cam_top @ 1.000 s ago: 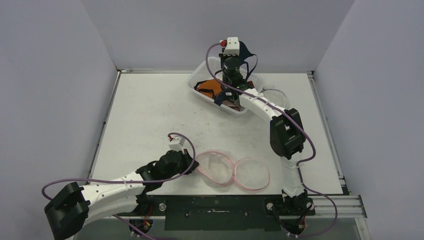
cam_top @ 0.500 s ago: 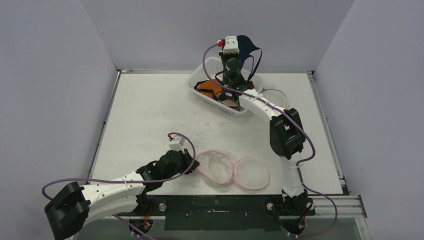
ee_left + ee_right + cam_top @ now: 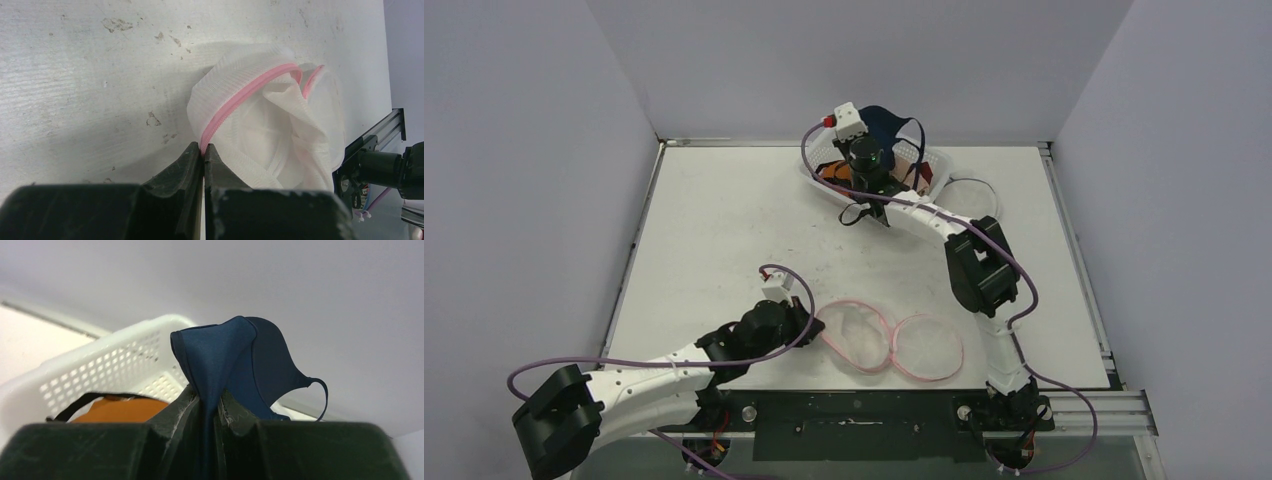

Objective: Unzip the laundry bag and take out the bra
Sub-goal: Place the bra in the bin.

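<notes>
Navy bra (image 3: 220, 355) is clamped in the right gripper (image 3: 206, 395), so I'd release only with the basket (image 3: 100, 375) directly below it. The left gripper (image 3: 203, 150) is pinched shut on the laundry bag (image 3: 280, 115).

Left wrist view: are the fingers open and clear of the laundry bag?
No, the left gripper is pinched shut on the pink zipper edge of the laundry bag.

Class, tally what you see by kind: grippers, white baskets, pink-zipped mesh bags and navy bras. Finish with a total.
Grippers: 2 (left gripper, right gripper)
White basket: 1
Pink-zipped mesh bag: 1
Navy bra: 1
Total: 5
</notes>
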